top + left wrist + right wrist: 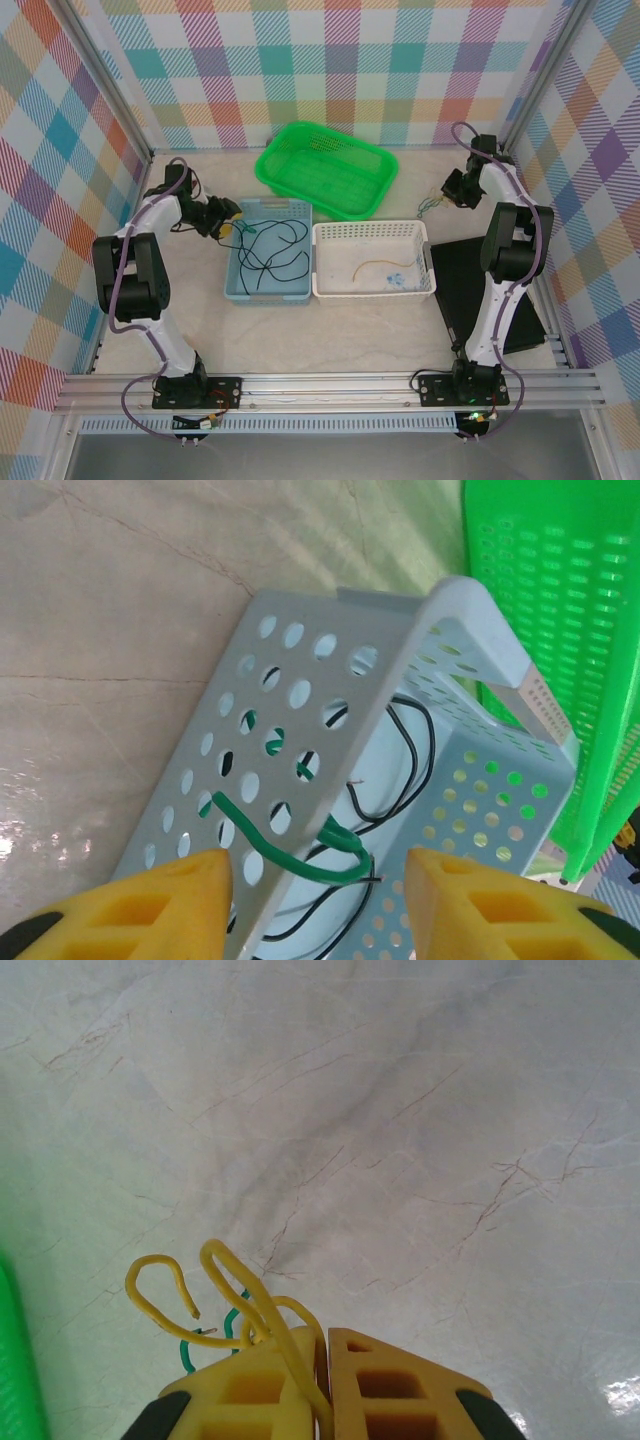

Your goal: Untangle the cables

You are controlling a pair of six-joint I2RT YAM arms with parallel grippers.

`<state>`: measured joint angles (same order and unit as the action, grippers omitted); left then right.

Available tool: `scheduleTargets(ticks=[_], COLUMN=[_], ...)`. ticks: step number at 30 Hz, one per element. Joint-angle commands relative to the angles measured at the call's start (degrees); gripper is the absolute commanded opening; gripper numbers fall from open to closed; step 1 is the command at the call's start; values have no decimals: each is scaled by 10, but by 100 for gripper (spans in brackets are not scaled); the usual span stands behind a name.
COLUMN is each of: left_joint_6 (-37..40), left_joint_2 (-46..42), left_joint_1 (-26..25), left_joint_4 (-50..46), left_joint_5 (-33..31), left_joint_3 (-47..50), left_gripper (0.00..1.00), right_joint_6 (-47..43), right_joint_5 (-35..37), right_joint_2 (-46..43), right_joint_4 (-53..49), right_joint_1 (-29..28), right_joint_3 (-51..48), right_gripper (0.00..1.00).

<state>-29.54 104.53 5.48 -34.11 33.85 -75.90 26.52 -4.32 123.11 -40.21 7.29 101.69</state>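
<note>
The left gripper (318, 910) hangs over the far left corner of the blue basket (455, 592), its yellow jaws standing apart and gripping nothing. In the gap between them, a green cable (300, 872) drapes over the basket's perforated side wall, one end outside the wall and the rest bending down inside. It lies close to the fingertips and touches neither finger, as far as the wrist view shows. The black cable (431, 760) loops on the basket's floor, deeper in and beyond the jaws. The green basket (560, 630) stands just beside the blue one. Well apart, over the bare table (420, 1110) at the far right, the right gripper (325, 1385) is clenched on a yellow cable (232, 1278), which rises from between the pressed fingers and curls in two loops to one side. A green strand (187, 1355) shows beside one finger, under the yellow loops; whether it too is pinched cannot be told.
</note>
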Motion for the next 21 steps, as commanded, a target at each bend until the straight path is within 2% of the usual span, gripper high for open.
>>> scheduleTargets(ticks=[1, 9, 18, 21], left_joint_6=[-3, 8, 13, 11], left_joint_2=[10, 9, -9, -18], left_joint_1=[-5, -6, -12, -13], left_joint_4=[-8, -18, -20, -12], left_joint_5=[10, -7, -17, -17], left_joint_3=[-14, -23, -37, -34], left_gripper=[45, 23, 15, 9], right_joint_6=[-3, -5, -8, -9], right_joint_5=[-16, -22, -31, -33], right_joint_2=[9, 3, 1, 0], right_joint_4=[3, 8, 7, 7], right_joint_1=[9, 11, 12, 11], right_joint_3=[4, -3, -7, -11], right_gripper=[1, 1, 1, 1])
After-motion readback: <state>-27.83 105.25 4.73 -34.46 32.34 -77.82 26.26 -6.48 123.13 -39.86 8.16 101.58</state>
